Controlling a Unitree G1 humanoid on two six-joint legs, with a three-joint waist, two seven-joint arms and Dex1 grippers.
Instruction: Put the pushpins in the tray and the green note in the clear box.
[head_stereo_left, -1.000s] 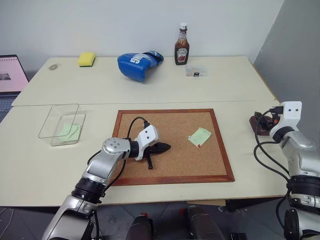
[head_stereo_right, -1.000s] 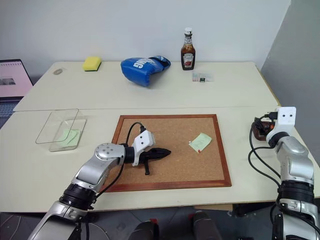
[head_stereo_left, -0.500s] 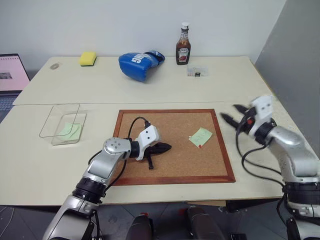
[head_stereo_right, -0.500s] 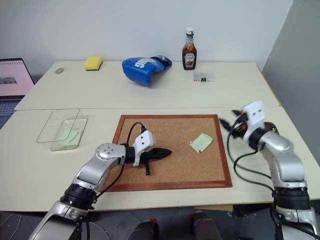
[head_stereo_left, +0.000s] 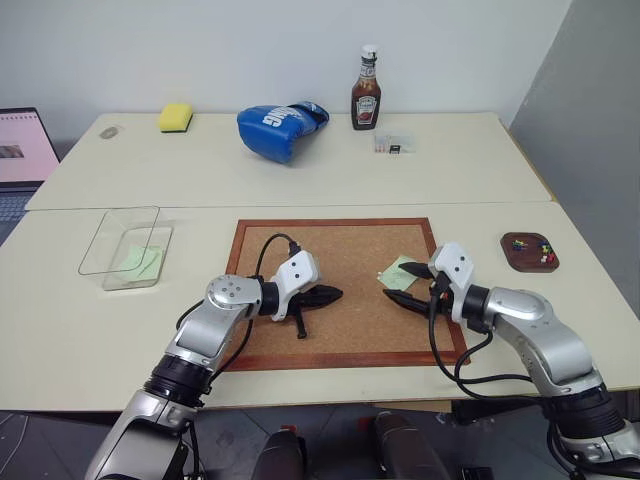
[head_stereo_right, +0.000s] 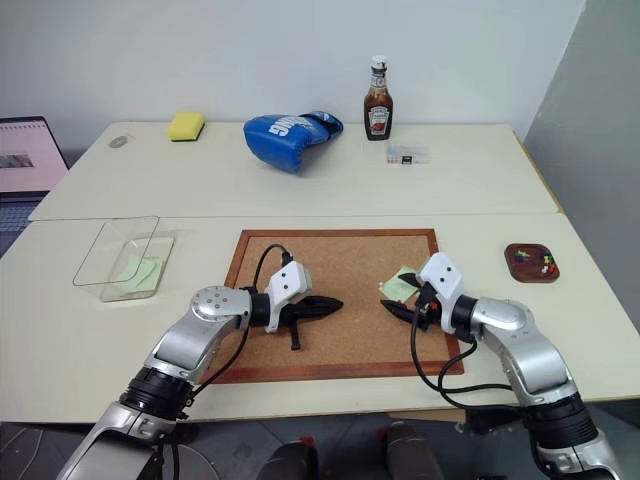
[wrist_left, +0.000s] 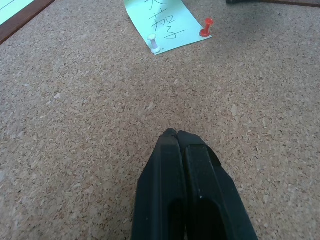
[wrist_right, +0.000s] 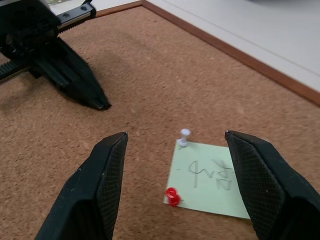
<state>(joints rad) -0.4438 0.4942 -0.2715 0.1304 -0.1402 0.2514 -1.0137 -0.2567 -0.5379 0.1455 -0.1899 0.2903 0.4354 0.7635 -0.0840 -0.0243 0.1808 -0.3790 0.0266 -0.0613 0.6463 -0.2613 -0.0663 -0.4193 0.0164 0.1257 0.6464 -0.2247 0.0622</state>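
On green note (wrist_right: 210, 179): 2 pushpins (wrist_right: 173, 196), 1 red, 1 white.

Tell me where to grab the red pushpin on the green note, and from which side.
Grip the red pushpin by its plastic head, coming from above the cork board with the right gripper, whose open fingers already straddle it. The head stands up off the green note, while the point is buried, so a straight pull should free it.
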